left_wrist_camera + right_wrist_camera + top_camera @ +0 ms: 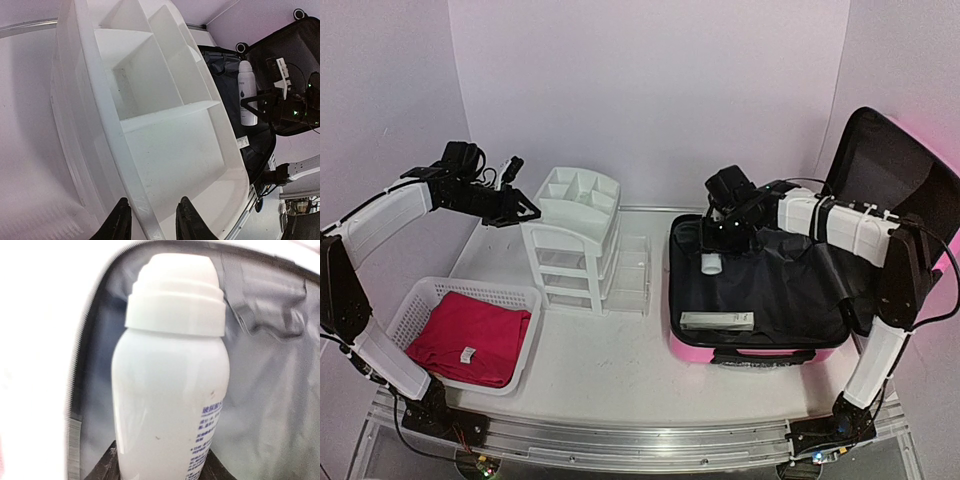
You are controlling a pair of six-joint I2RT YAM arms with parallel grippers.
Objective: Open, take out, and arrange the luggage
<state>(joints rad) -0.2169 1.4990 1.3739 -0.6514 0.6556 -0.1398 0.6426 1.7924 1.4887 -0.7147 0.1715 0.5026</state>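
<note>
Lying open on the right side of the table [610, 360], the luggage [785, 290] shows its black lining, with its lid [895, 165] standing up against the right wall and its pink shell visible along the near edge. The right gripper [712, 246] reaches over the far left corner of the open half, and its jaws grasp a white bottle [711, 264]; in the right wrist view the dark pads sit against both sides of the bottle's lower body, cap upward. A flat pale box [717, 321] lies on the lining close to the near edge.

At the far left, the left gripper [525, 212] hovers just beside the top tray of the white drawer organizer [575, 235], its fingers [120, 220] parted and empty, with the tray's rim below them. On the near left a white basket [470, 288] holds a folded red cloth [470, 335]
</note>
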